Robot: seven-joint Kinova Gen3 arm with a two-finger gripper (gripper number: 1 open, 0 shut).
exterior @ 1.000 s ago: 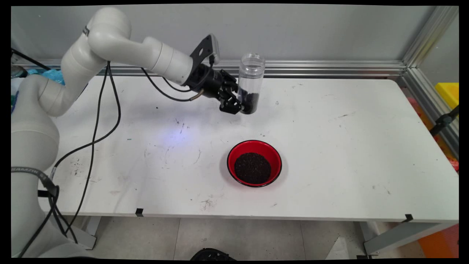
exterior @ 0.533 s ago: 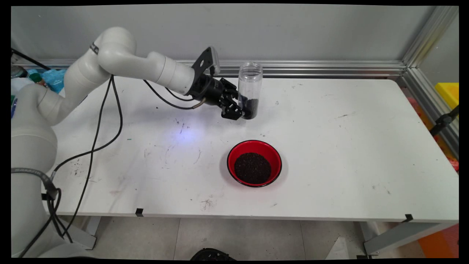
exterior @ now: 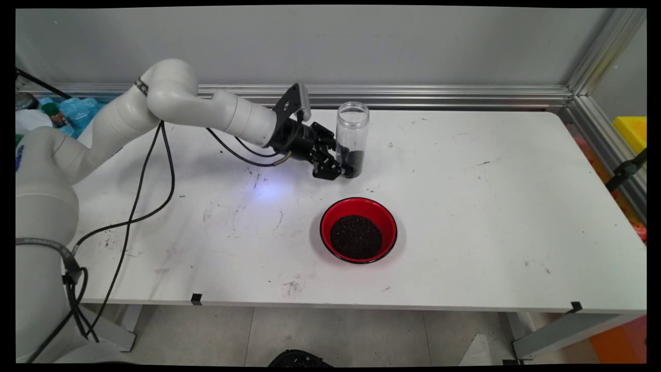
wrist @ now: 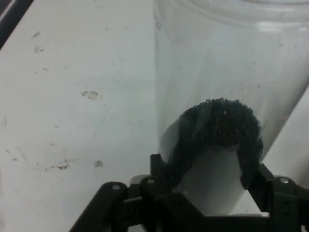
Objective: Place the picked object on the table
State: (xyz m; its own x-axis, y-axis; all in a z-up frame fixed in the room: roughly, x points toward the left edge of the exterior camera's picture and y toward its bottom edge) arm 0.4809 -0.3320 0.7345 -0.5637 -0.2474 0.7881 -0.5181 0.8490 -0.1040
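Lower than half a second ago, the gripper (exterior: 347, 168) has carried the jar (exterior: 352, 135) down toward the counter (exterior: 490, 206), and the jar's base is still a little way above the surface. One jar shows: a clear plastic cylinder, open at the top, with a small heap of dark grains (exterior: 352, 157) in its bottom. Its long axis is upright, mouth pointing up, leaning only slightly. One bowl (exterior: 358, 230) stands on the counter, red with a dark rim, holding a round mound of the same dark grains (exterior: 356, 237). It lies nearer the camera than the jar, apart from it, and has not shifted.

One arm reaches in from the left, with black cables (exterior: 150, 170) hanging beneath it. Its two fingers (wrist: 171, 164) are clamped on the lower part of the jar (wrist: 227, 87), one on each side, at the height of the grains (wrist: 219, 121), as the hand view shows. Scattered dark specks mark the white counter around both things.
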